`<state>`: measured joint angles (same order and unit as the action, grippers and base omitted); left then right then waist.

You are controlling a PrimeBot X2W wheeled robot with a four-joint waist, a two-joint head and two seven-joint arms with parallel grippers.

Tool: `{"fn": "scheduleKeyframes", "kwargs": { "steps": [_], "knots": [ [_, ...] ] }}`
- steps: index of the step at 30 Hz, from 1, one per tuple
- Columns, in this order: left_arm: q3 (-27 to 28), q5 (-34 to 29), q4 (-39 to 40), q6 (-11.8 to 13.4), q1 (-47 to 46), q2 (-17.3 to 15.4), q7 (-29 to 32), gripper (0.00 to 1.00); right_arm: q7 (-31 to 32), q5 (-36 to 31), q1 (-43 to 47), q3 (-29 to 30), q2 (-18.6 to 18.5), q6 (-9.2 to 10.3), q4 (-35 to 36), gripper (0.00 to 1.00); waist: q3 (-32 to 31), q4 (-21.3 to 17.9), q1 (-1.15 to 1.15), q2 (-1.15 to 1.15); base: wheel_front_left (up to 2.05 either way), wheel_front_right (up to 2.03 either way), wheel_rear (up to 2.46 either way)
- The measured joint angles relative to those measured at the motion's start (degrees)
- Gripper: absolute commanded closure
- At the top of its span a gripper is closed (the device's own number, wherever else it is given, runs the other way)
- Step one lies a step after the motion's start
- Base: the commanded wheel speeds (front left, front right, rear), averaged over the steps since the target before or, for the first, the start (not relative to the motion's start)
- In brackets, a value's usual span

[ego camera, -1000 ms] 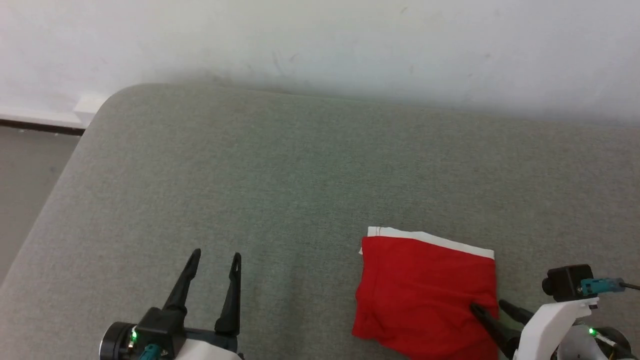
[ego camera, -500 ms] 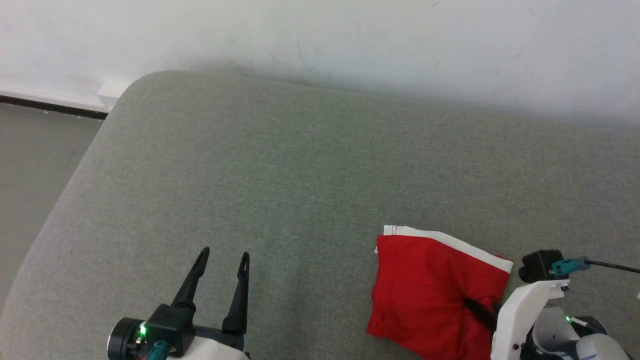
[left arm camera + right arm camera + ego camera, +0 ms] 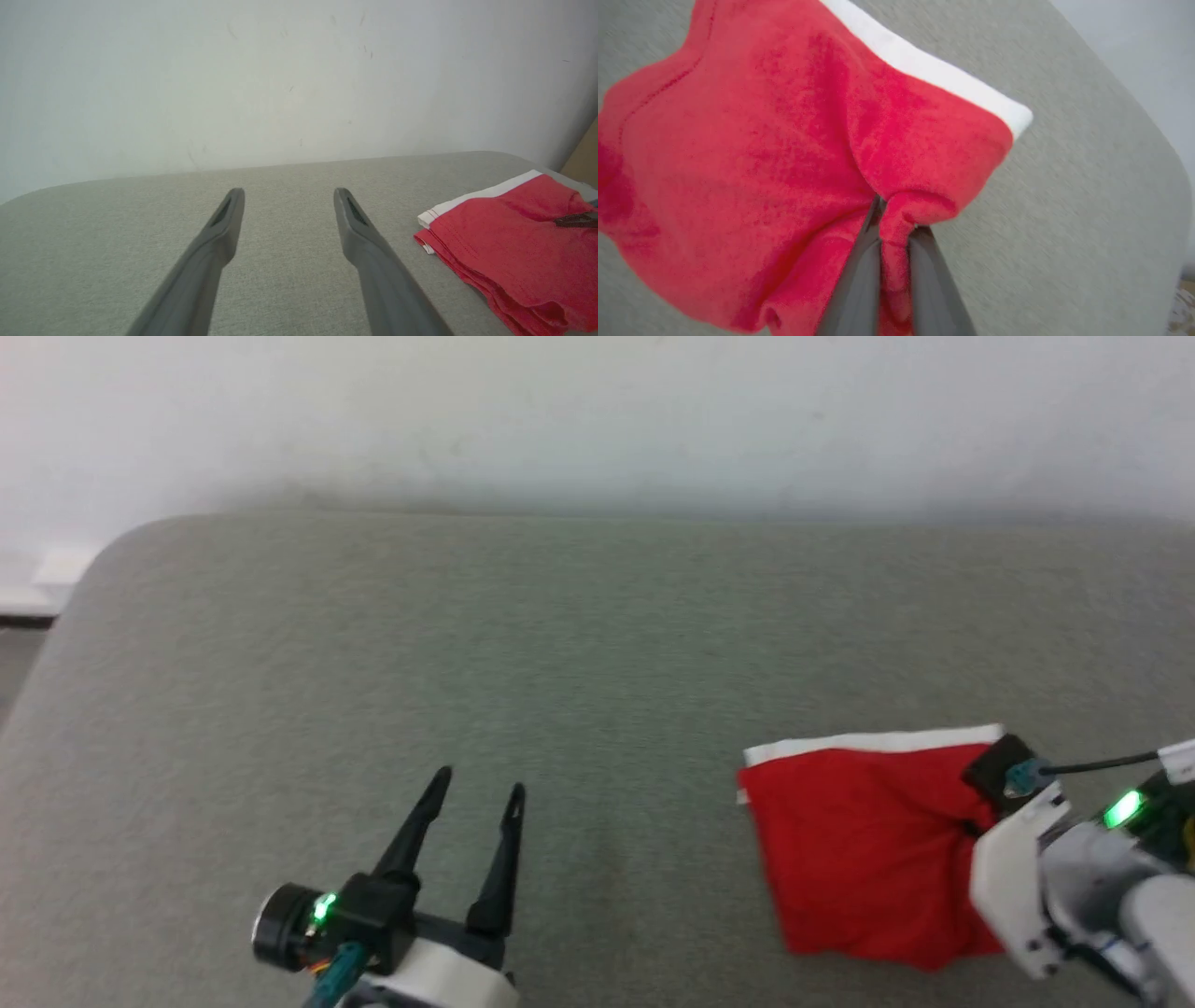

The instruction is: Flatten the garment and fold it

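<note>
The garment (image 3: 859, 859), red shorts with a white band along the far edge, lies folded on the grey cushion at the lower right. Its fabric (image 3: 784, 140) puckers toward my right gripper (image 3: 896, 219), which is shut on a pinched fold near its right edge. The right wrist (image 3: 1027, 877) covers that spot in the head view. My left gripper (image 3: 478, 786) stands open at the lower left, well apart from the shorts, with nothing between its fingers (image 3: 224, 219). The shorts (image 3: 509, 238) lie to its right.
A grey fabric cushion (image 3: 467, 653) carries everything, with a rounded left corner and floor beyond it (image 3: 19, 653). A white wall (image 3: 597, 411) runs along its far edge. A tan object (image 3: 584, 154) shows past the cushion's far right end.
The head camera has shifted. My right gripper went from open over the shorts to shut on a fold, and the fabric now puckers toward it. The left gripper stays open.
</note>
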<state>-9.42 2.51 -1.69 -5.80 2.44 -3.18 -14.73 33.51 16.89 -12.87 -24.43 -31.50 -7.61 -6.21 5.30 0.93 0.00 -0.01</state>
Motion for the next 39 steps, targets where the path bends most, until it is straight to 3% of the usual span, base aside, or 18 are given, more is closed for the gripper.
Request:
{"fn": "scheduleKeyframes", "kwargs": {
  "steps": [6, 11, 18, 26, 32, 37, 38, 39],
  "knots": [
    [-3.89, 0.45, -0.08, -0.14, -4.89, 0.13, 0.00, 0.00, -2.29, -0.71, -7.12, -4.44, -13.36, -0.02, -0.85, 1.00, 1.74, -6.40, 0.00, 0.00, 0.00, 0.00, 0.00],
    [-5.97, -0.07, 0.40, -0.26, -9.41, 0.26, 0.00, 0.00, -7.10, -1.67, -10.87, -4.42, -19.31, -0.01, -8.84, 1.00, 5.79, -9.80, 0.00, 0.00, 0.00, 0.00, 0.00],
    [-7.38, -0.92, 2.77, -0.73, -13.47, -0.26, 0.00, 0.00, -15.85, -4.57, -13.42, 0.22, -21.32, -0.01, -20.51, 1.00, 13.14, -11.77, 0.01, 0.01, 0.00, 0.00, 0.00],
    [-8.02, -1.11, 5.03, -0.79, -16.76, -0.80, -0.01, 0.00, -22.92, -8.60, -14.33, 9.44, -23.14, -0.01, -32.81, 1.00, 21.55, -10.72, 0.01, 0.01, 0.00, 0.00, 0.00],
    [-8.44, -1.12, 5.63, -0.79, -17.22, -1.03, 0.00, 0.00, -27.15, -12.48, -16.04, 15.58, -21.65, -0.01, -39.01, 1.00, 25.97, -9.17, 0.01, 0.01, 0.00, 0.00, 0.00],
    [-8.37, -1.19, 5.59, -0.71, -17.90, -1.09, -0.01, 0.00, -27.20, -15.85, -17.02, 20.19, -18.59, -0.01, -44.10, 1.00, 27.65, -7.78, 0.01, 0.00, 0.00, 0.00, 0.00],
    [-8.29, -1.19, 5.45, -0.70, -17.89, -1.15, 0.00, 0.00, -27.15, -16.55, -17.34, 21.00, -17.93, -0.01, -44.89, 0.63, 27.60, -7.63, 0.01, 0.00, 0.00, 0.00, 0.00],
    [-8.21, -1.18, 5.25, -0.70, -17.88, -1.33, 0.00, 0.00, -27.02, -17.30, -17.67, 21.86, -17.38, -0.01, -45.53, 0.00, 27.42, -7.55, 0.01, 0.00, 0.00, 0.00, 0.00]
  ]
}}
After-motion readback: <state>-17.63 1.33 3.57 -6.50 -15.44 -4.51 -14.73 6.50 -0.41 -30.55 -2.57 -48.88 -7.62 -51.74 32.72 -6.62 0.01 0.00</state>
